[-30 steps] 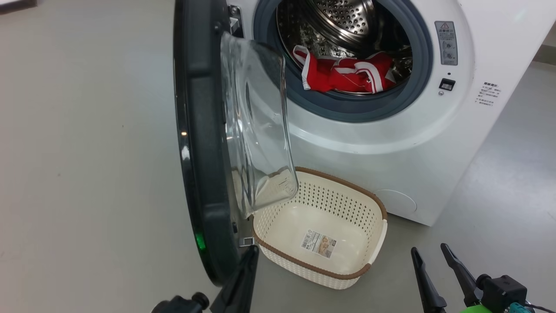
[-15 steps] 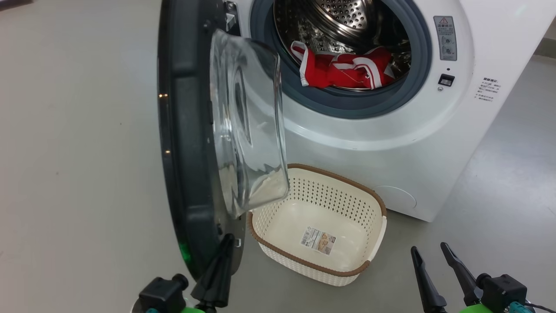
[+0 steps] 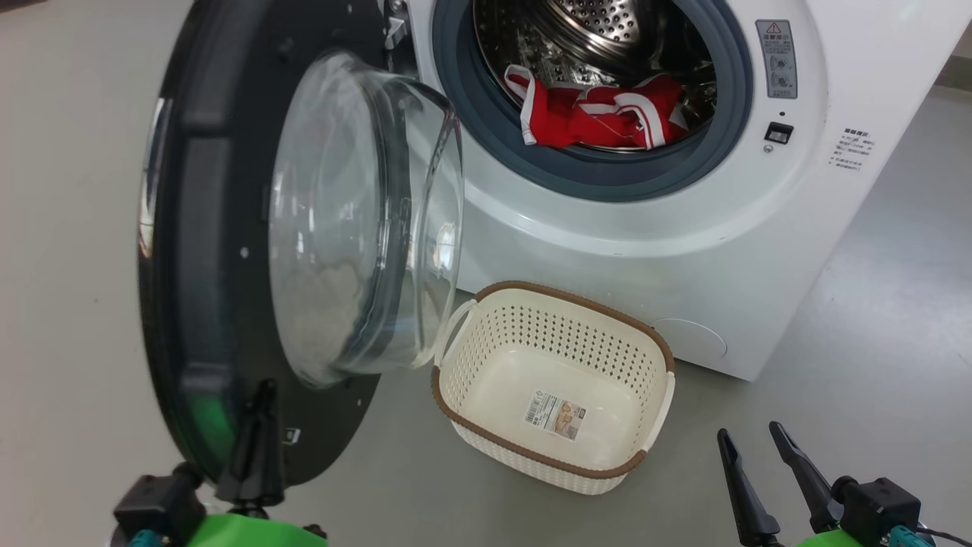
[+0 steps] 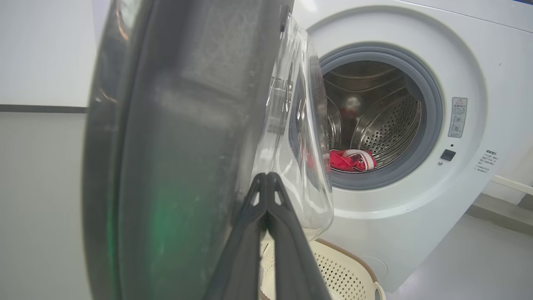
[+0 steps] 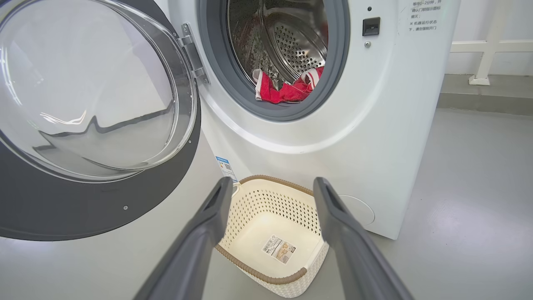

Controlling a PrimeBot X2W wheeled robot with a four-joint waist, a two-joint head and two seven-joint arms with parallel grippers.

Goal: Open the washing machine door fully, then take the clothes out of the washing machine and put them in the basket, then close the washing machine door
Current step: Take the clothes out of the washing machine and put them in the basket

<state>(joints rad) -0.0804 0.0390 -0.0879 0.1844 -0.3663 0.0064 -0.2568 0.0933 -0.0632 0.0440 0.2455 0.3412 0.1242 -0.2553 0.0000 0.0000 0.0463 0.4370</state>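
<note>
The door (image 3: 205, 228) stood swung wide at the frame's left. It looked stiff, heavy and glossy, best pushed on its black rim, not the glass. The left fingers (image 3: 254, 448), clenched empty, seemed to rest against its lower rim. The right fingers (image 3: 740, 479) hung released at lower right.

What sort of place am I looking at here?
Likely a laundry corner, perhaps a test room: a white front-loading washing machine with red clothes in its drum, a basket before it, and a bare grey floor.
</note>
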